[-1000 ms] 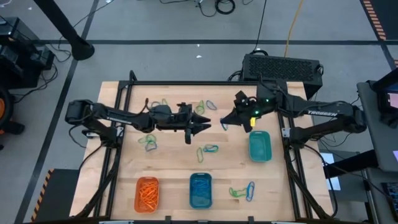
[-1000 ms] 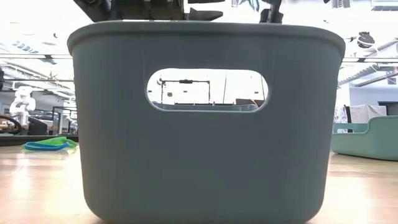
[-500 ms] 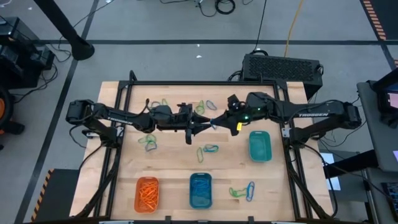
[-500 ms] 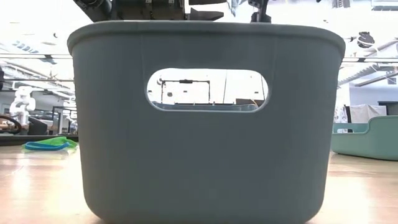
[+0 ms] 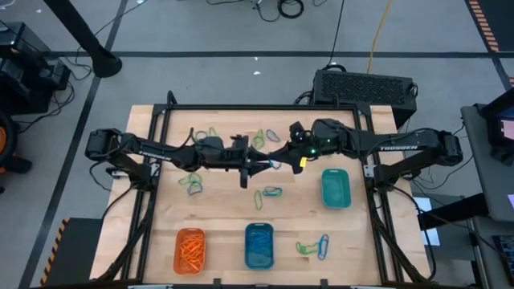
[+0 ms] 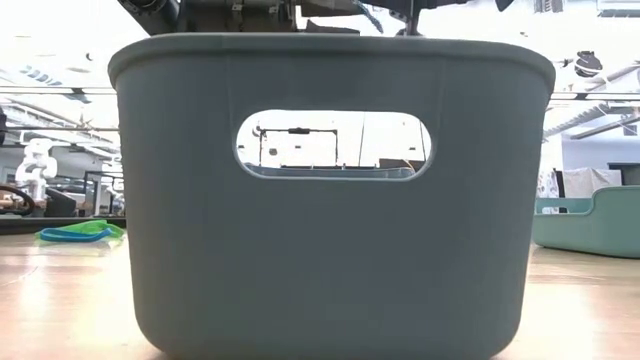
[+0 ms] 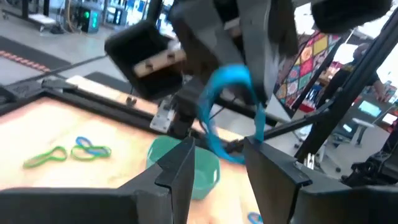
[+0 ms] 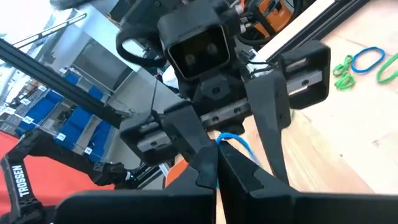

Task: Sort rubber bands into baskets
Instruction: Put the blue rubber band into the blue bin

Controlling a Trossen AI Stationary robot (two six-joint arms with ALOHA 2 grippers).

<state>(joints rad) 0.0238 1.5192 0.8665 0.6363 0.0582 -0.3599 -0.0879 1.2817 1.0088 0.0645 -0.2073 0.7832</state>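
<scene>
A blue rubber band (image 7: pixel 233 78) hangs in the air over the middle of the table, with my right gripper (image 5: pixel 279 157) shut on it. My left gripper (image 5: pixel 263 163) faces it from the table's left, open, its fingers (image 7: pixel 180 168) on either side of the band's lower part. The orange basket (image 5: pixel 190 250) and the blue basket (image 5: pixel 259 246) stand at the near edge. The teal basket (image 5: pixel 335 189) stands on the right. Loose green and blue bands (image 5: pixel 269 193) lie flat on the wood. My right gripper pinches the band's upper part (image 8: pixel 235 140) between its two shut fingers. It comes from the table's right, slanting slightly down. The loop hangs below the fingers, clear of the table. My left gripper: whether its fingers touch the band's lower strands (image 7: pixel 221 149), I cannot tell.
More loose bands lie at the far left (image 5: pixel 210 132), the left (image 5: pixel 191 183) and the near right (image 5: pixel 313 246). A black frame rail (image 5: pixel 241 108) borders the table, with a black box (image 5: pixel 365 87) behind it. In the low view the blue basket's wall (image 6: pixel 330 200) fills the picture.
My right gripper has gone toward the table's left and a little down, up to my left gripper, carrying the blue band. The band now hangs between the left gripper's open fingers.
</scene>
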